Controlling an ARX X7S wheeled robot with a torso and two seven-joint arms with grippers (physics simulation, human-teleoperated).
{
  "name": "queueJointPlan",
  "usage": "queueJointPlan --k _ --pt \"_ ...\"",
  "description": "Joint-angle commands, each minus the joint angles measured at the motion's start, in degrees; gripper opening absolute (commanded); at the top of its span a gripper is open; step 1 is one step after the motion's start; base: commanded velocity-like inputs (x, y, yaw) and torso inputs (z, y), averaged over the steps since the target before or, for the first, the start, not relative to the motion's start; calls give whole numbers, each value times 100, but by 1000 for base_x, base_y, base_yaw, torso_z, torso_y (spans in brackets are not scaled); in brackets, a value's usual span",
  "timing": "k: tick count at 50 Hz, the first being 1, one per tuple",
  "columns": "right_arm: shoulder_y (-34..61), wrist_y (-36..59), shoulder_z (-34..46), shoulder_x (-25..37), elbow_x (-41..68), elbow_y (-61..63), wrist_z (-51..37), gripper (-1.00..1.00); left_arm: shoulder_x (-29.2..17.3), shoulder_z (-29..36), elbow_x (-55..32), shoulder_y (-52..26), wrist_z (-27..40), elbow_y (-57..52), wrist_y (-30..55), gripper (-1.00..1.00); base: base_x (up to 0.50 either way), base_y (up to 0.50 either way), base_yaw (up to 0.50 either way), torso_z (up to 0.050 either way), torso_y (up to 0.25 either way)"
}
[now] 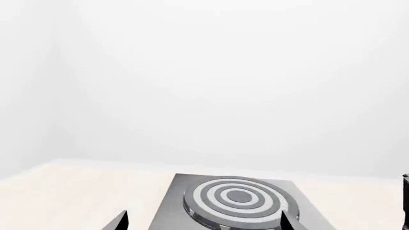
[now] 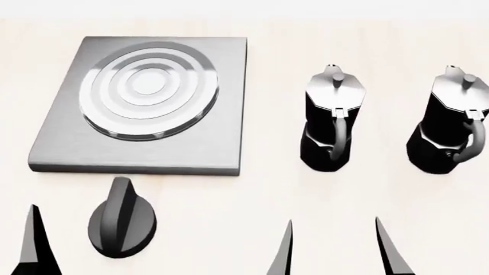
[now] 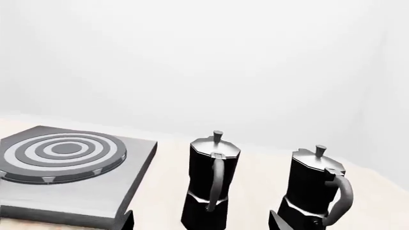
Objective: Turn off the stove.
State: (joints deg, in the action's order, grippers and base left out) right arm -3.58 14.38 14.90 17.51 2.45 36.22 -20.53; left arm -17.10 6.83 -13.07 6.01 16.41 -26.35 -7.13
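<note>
The stove [image 2: 145, 150] is a flat grey metal slab with a ringed round burner [image 2: 149, 91], at the far left of the table. A black ridged knob [image 2: 121, 224] lies on the table just in front of it. My left gripper [image 1: 204, 223] is open and empty, and its jaws point toward the stove [image 1: 171, 211]. In the head view one of its fingers [image 2: 34, 246] shows left of the knob. My right gripper [image 2: 336, 252] is open and empty, in front of the nearer moka pot [image 2: 332, 120]. In the right wrist view [image 3: 203, 221] its jaws frame that pot [image 3: 211, 177].
A second black-and-silver moka pot [image 2: 450, 123] stands at the far right, and it also shows in the right wrist view [image 3: 316, 191]. Everything rests on a pale beige table [image 2: 229, 229]. A plain white wall [image 1: 204, 72] rises behind the table.
</note>
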Motion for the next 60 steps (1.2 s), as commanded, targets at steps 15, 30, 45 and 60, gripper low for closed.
queueJointPlan --k 15,30,45,60 --pt "7 14 44 51 13 27 -54 100 -48 62 11 15 45 8 -25 100 0 0 0 0 -149" --pt "2 16 70 72 20 41 -87 100 -71 85 -1 18 69 32 -53 100 0 0 0 0 -94" --pt "19 1 75 86 56 8 -98 100 -120 181 -212 71 53 -268 98 100 0 0 0 0 0" --pt "29 -10 69 115 102 -2 -118 100 -54 470 -358 -121 164 -741 611 100 0 0 0 0 0"
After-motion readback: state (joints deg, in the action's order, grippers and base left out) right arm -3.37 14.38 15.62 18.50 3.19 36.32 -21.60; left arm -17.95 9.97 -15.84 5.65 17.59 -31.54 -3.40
